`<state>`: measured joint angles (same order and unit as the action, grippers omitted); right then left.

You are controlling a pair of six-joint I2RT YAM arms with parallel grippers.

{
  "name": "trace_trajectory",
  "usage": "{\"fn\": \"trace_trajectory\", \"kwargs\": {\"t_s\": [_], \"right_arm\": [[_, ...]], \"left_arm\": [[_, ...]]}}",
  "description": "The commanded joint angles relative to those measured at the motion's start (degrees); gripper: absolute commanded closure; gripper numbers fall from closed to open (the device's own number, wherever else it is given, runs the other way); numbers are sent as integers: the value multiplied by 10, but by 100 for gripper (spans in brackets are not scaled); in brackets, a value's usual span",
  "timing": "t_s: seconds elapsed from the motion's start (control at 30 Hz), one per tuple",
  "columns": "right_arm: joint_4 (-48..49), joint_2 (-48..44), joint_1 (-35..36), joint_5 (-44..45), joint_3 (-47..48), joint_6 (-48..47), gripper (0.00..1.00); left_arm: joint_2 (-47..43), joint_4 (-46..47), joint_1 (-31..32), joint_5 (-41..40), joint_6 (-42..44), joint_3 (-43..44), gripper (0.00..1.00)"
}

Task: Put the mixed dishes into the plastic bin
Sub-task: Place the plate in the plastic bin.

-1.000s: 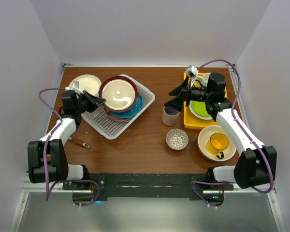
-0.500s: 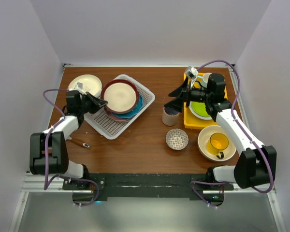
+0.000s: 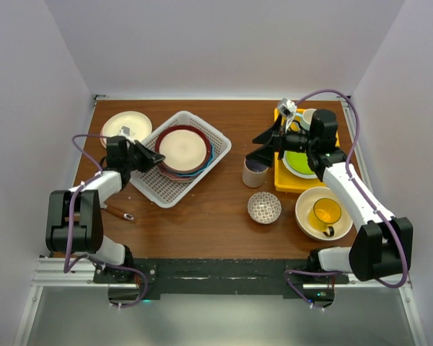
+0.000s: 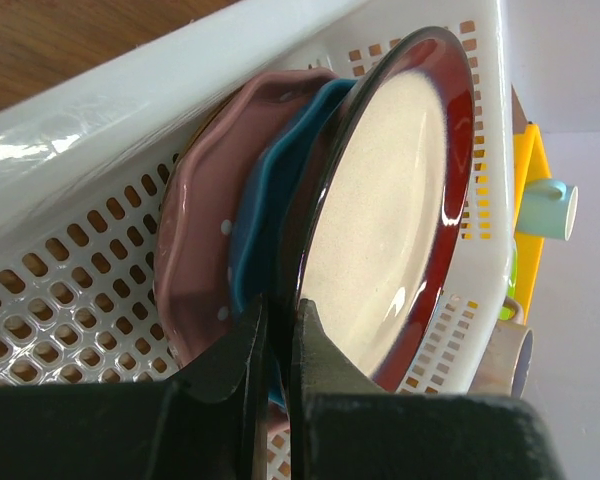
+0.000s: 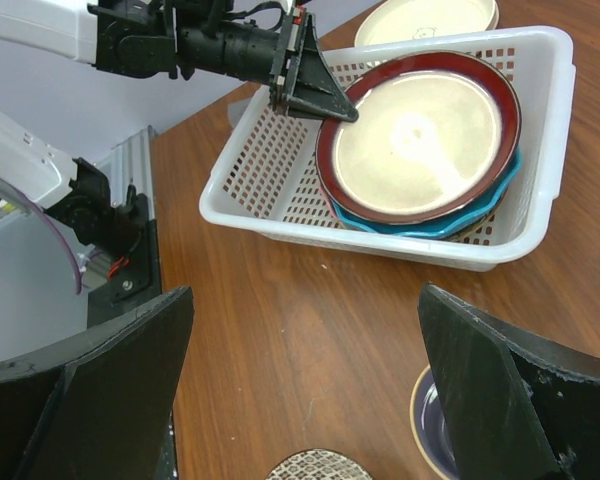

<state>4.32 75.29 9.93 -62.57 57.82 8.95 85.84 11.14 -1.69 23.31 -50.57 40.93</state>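
Note:
The white plastic bin (image 3: 151, 189) sits at the left of the table. It holds a pink dotted plate (image 4: 195, 220), a blue plate (image 4: 270, 200) and, on top, a cream plate with a dark red rim (image 3: 182, 146). My left gripper (image 3: 157, 156) is shut on the near-left rim of that top plate (image 4: 390, 200), which lies almost flat on the stack. My right gripper (image 3: 261, 146) hangs open above the beige mug (image 3: 255, 173), holding nothing. A small patterned bowl (image 3: 264, 207) and a large cream bowl (image 3: 314, 223) with a yellow mug (image 3: 326, 213) in it stand on the table.
Left of the bin lies a cream plate (image 3: 123, 124). A yellow tray (image 3: 285, 180) at the back right carries a green plate (image 3: 297, 162) and a pale cup. A wooden-handled utensil (image 3: 117, 213) lies near the left arm.
The left gripper has lowered the red-rimmed plate from a tilt down onto the stack in the bin, and the left arm has shifted slightly right. The right arm has not moved.

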Motion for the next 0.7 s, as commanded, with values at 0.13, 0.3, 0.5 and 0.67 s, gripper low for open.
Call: {"fn": "trace_trajectory", "kwargs": {"t_s": [0.13, 0.3, 0.5, 0.67], "right_arm": [[22, -16, -5, -11, -3, -1, 2], [23, -17, -7, -12, -3, 0, 2], [24, -20, -10, -13, -3, 1, 2], [25, -20, -11, -14, -3, 1, 2]], "left_arm": [[7, 103, 10, 32, -35, 34, 100], [7, 99, 10, 31, -31, 29, 75], [-11, 80, 10, 24, -8, 28, 53], [-45, 26, 10, -26, 55, 42, 38]]}}
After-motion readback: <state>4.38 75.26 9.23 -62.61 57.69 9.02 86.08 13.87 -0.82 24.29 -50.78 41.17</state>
